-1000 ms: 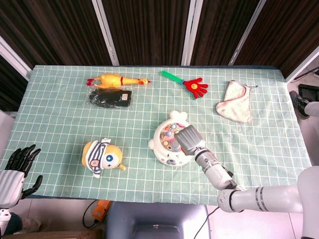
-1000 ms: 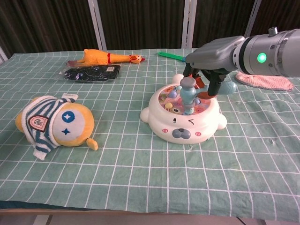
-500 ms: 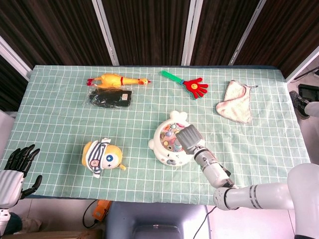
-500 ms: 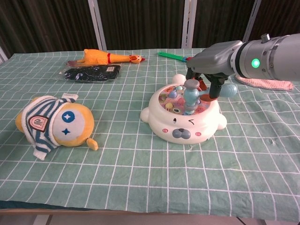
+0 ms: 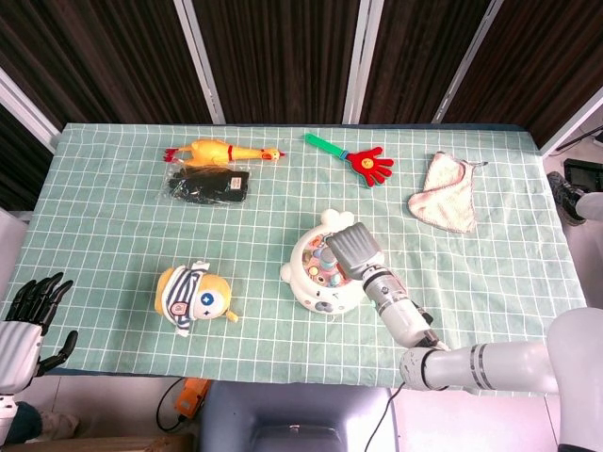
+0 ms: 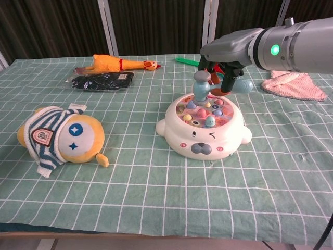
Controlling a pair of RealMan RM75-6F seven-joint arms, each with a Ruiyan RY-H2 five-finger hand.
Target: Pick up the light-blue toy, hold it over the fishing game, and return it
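My right hand point(image 6: 225, 61) grips the light-blue toy point(image 6: 201, 88), which has a grey cap and hangs a short way above the fishing game point(image 6: 205, 136). A rounded blue end point(image 6: 246, 86) sticks out on the hand's far side. The game is a white animal-shaped base with coloured pieces in its round top. Seen from the head camera, the right hand point(image 5: 352, 248) covers much of the game point(image 5: 313, 276) and hides most of the toy. My left hand point(image 5: 30, 305) hangs off the table's near left corner, fingers spread, holding nothing.
A yellow plush in a striped jumper point(image 6: 60, 136) lies left of the game. At the back lie a rubber chicken point(image 5: 222, 151), a black packet point(image 5: 209, 186), a red hand clapper point(image 5: 366, 161) and a pink cloth point(image 5: 445, 194). The green checked tablecloth point(image 5: 113, 226) covers the table.
My right hand has moved the light-blue toy a little further back over the game, shifting slightly left. The left hand has hardly moved.
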